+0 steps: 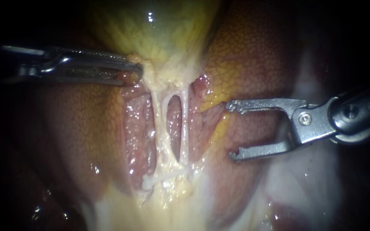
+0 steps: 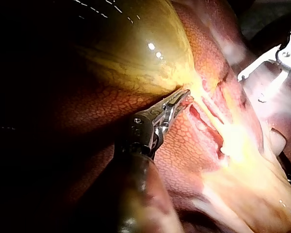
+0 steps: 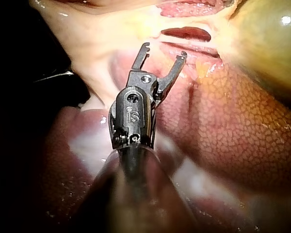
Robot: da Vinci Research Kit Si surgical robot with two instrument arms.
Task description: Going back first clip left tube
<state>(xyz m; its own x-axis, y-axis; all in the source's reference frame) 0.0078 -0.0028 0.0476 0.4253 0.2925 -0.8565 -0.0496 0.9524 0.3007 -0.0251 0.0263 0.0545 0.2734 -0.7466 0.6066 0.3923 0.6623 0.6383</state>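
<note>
Left tube [image 1: 156,124], judged soft, slick and tearable, is best taken mid-length; right tool [image 1: 235,130] is held agape, left tool [image 1: 137,73] clamped on gallbladder [image 1: 159,30].

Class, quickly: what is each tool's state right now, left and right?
Left tool: shut on the gallbladder where it narrows.
Right tool: open, holding nothing.

Left instrument [image 2: 180,98] clasps the gallbladder [image 2: 136,43] at its edge; right instrument [image 2: 250,89] gapes well apart
</note>
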